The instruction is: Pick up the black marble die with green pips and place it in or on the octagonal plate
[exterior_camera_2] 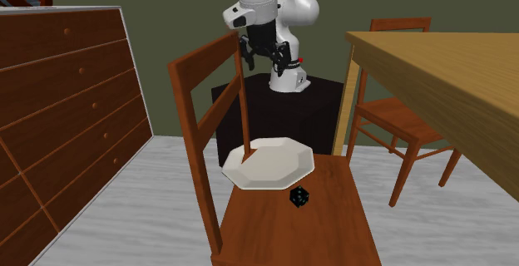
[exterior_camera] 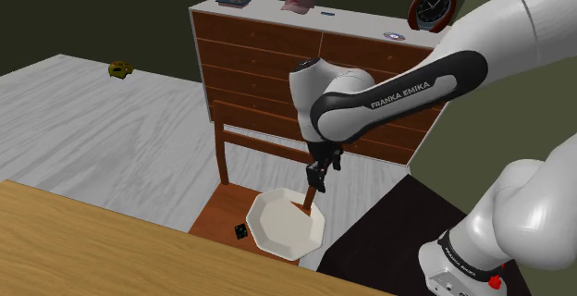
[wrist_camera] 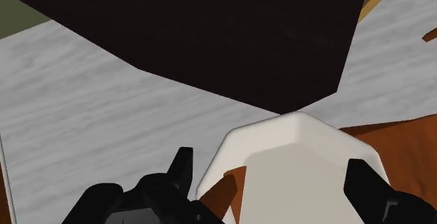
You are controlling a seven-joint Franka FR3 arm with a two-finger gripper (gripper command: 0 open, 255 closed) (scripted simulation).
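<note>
Die (exterior_camera_2: 300, 196) on a wooden chair seat (exterior_camera_2: 291, 231), just beside the plate, apart from it as far as I can tell.

Room: pale grey plank floor (exterior_camera: 92, 118), olive wall. Black area beyond the floor's far edge in the shoulder view.

Large brown dresser (exterior_camera: 277, 63) behind the chair. Wooden table (exterior_camera_2: 449, 65) at the second exterior view's right, a second chair (exterior_camera_2: 399, 115) tucked under it. Dark stand (exterior_camera_2: 283, 115) under the arm.

Die: small black cube, green pips faintly visible. Marbling too small to judge.

Plate (exterior_camera_2: 270, 166): white, octagonal, shallow. It sits at the seat's end nearest the stand, one corner jutting past the edge.

End effector (wrist_camera: 273, 177) hangs above the plate, fingers spread, holding nothing.

Obstructions: the chair's back frame (exterior_camera_2: 195, 115) rises close alongside the plate and die.

Dresser top: round red-rimmed clock (exterior_camera: 431, 7), pink cap (exterior_camera: 297, 4). Small yellowish object (exterior_camera: 120, 68) on the far floor.
</note>
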